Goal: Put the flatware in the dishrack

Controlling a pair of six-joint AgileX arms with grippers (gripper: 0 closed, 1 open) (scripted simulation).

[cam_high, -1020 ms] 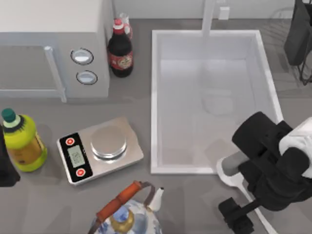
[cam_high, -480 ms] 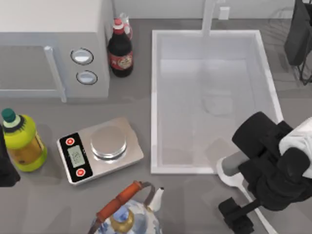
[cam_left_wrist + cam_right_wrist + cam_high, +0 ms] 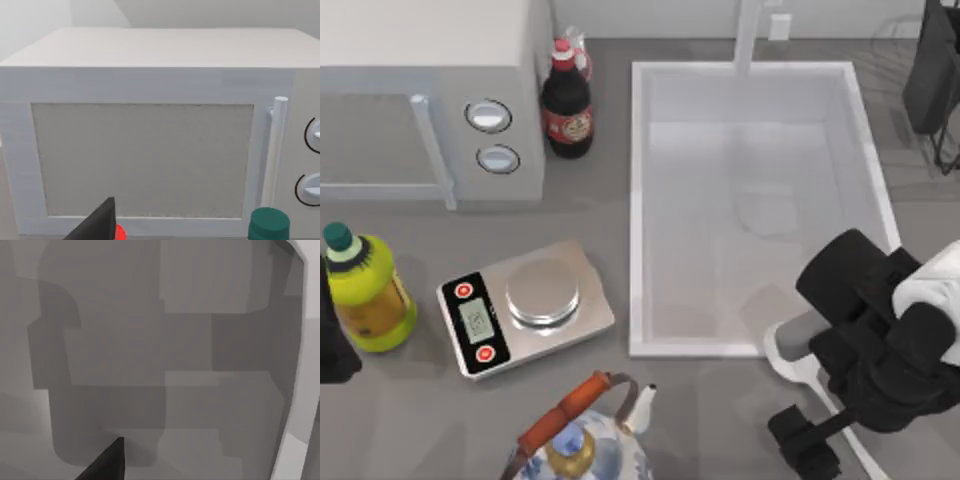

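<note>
Spoon (image 3: 788, 352) lying flat on the grey bench (image 3: 700, 420), bowl just off the sink's (image 3: 638, 200) near right corner, thin handle running away from the sink under the right arm and out toward the bench edge. Right hand (image 3: 875, 350) low over that handle, beside the sink's near right corner; black body covering the fingers from above, so cannot tell how wide they stand or whether anything is gripped. Right wrist view: grey blocky shading close up, one dark fingertip (image 3: 107, 465) at the edge, a pale curved rim along one side. Dishrack (image 3: 930, 70) past the sink's far right corner, thin dark wires and a dark flat panel, well apart from the spoon. Left arm parked well to the left of the sink, at the bench's left edge beside the yellow-green bottle (image 3: 365, 290); left hand (image 3: 102, 227) seen as a dark fingertip only in its wrist view, facing the microwave (image 3: 430, 100) door, opening not readable. Kitchen scale (image 3: 525, 308) between that bottle and the sink's near left corner. Dark cola bottle (image 3: 566, 105) standing upright between microwave and sink's far left side. Blue-and-white kettle (image 3: 575, 440) with an orange handle nearer than the scale, left of the spoon.
</note>
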